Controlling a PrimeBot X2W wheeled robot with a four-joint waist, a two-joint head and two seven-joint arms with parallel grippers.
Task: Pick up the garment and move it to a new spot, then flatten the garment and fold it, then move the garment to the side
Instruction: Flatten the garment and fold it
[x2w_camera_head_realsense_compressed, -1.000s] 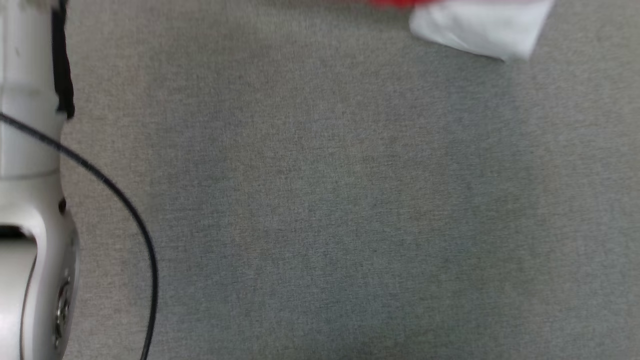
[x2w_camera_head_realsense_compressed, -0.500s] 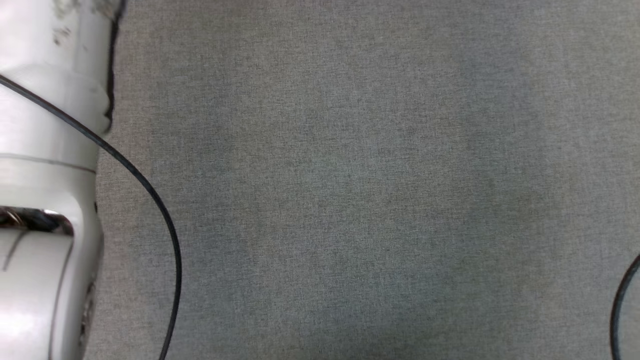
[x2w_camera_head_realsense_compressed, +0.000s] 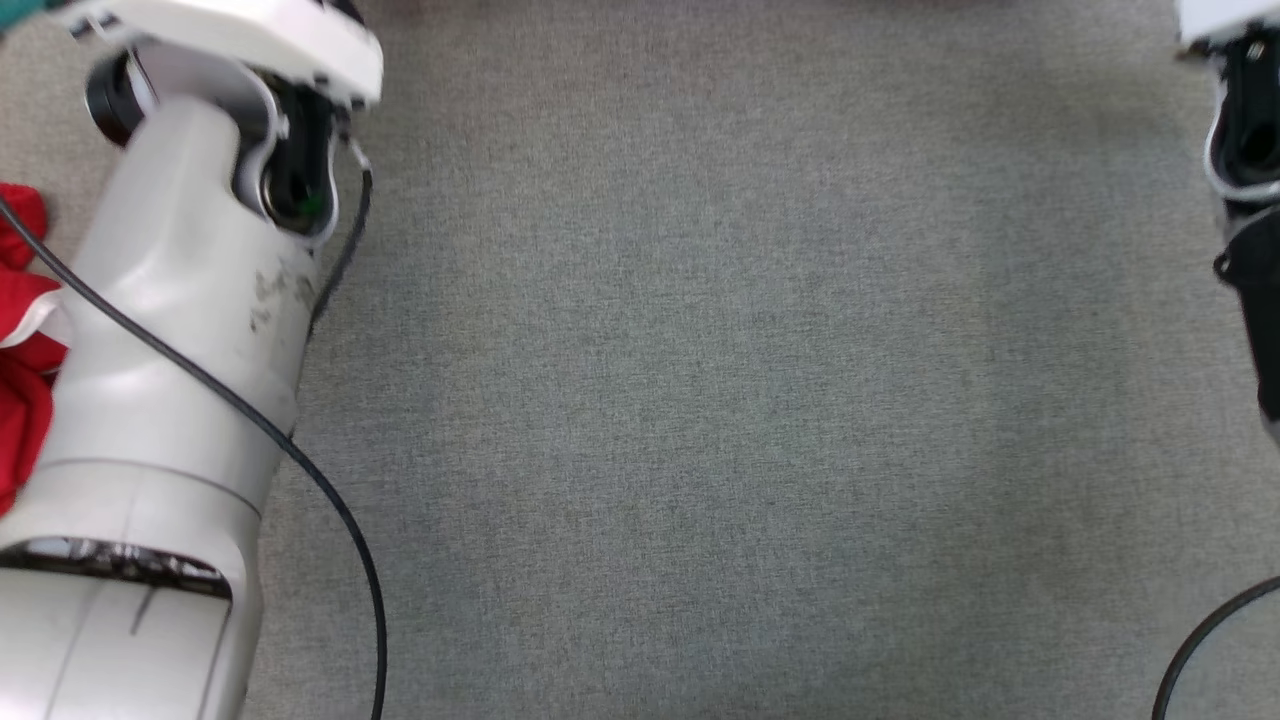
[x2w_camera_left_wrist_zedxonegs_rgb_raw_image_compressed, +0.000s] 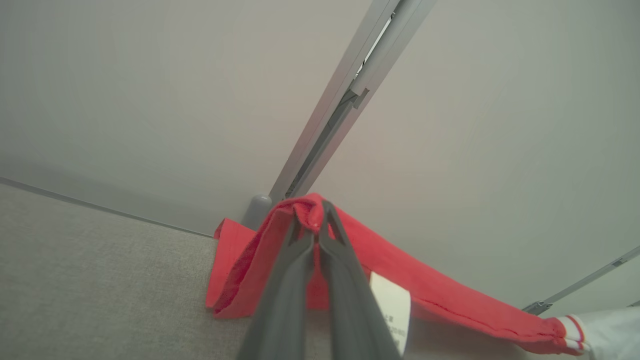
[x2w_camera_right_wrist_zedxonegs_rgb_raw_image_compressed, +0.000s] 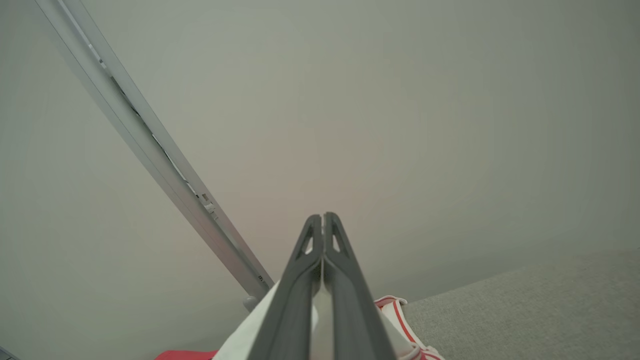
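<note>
Grey fabric surface (x2w_camera_head_realsense_compressed: 700, 400) spread wide below a pale wall (x2w_camera_left_wrist_zedxonegs_rgb_raw_image_compressed: 150, 100). Above that surface's far edge the red-and-white garment (x2w_camera_left_wrist_zedxonegs_rgb_raw_image_compressed: 440, 292) hung in a stretched band, one fold reaching down toward it. Over the surface the left gripper (x2w_camera_left_wrist_zedxonegs_rgb_raw_image_compressed: 315, 220) was clamped on the red cloth. The right gripper (x2w_camera_right_wrist_zedxonegs_rgb_raw_image_compressed: 322, 220) was closed, white cloth against its fingers, a grip unclear.

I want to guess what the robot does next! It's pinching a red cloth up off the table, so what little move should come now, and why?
Probably lower the left gripper gently toward the grey fabric tabletop. It is shut on a fold of the red and white garment, which hangs lifted and sagging over that surface, not yet spread flat for folding.
</note>
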